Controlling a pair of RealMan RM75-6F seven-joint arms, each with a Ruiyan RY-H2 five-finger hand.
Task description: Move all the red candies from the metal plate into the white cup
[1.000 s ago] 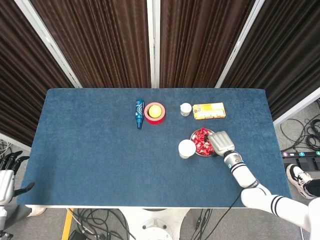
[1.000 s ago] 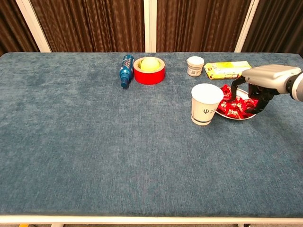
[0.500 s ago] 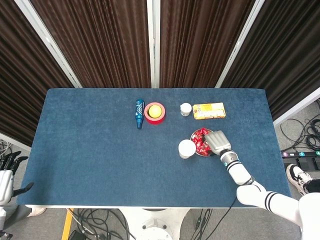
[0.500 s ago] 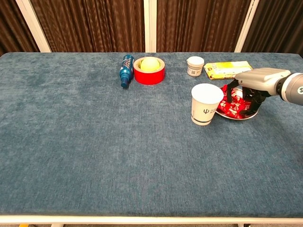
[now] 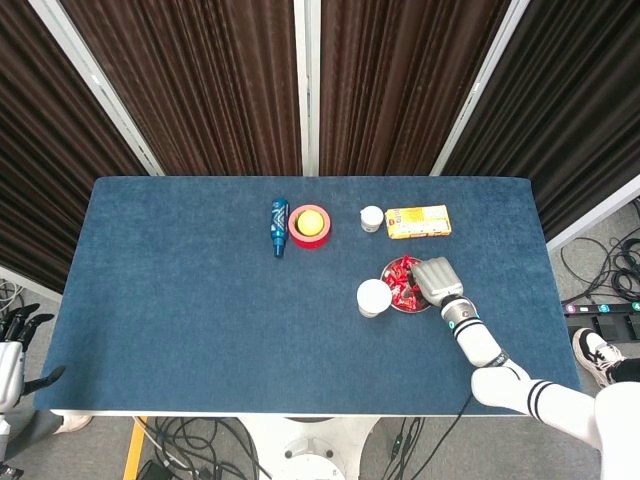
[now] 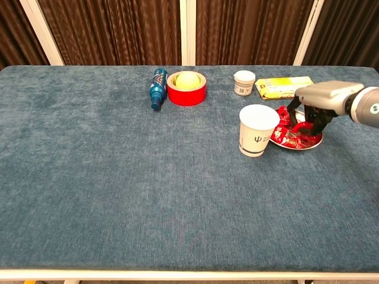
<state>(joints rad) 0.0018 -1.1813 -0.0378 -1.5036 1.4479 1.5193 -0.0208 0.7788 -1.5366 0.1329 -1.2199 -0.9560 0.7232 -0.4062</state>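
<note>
Red candies [image 6: 288,135] lie heaped on the metal plate [image 6: 317,142], right of the middle of the table. The white cup [image 6: 257,129] stands upright, touching the plate's left side. My right hand [image 6: 317,102] hovers over the plate's right half, its dark fingers [image 6: 306,122] curled down among the candies; whether they pinch one is hidden. In the head view the right hand [image 5: 433,278] covers part of the plate [image 5: 404,309] beside the cup [image 5: 374,297]. My left hand [image 5: 12,340] hangs off the table's left front corner, fingers apart and holding nothing.
At the back stand a blue bottle [image 6: 157,80] lying down, a red tape roll [image 6: 186,89] with a yellow ball inside, a small white jar [image 6: 243,82] and a yellow box [image 6: 284,87] just behind the plate.
My right hand stayed almost in place over the plate with fingers curling in. Cup and left hand have not moved.
</note>
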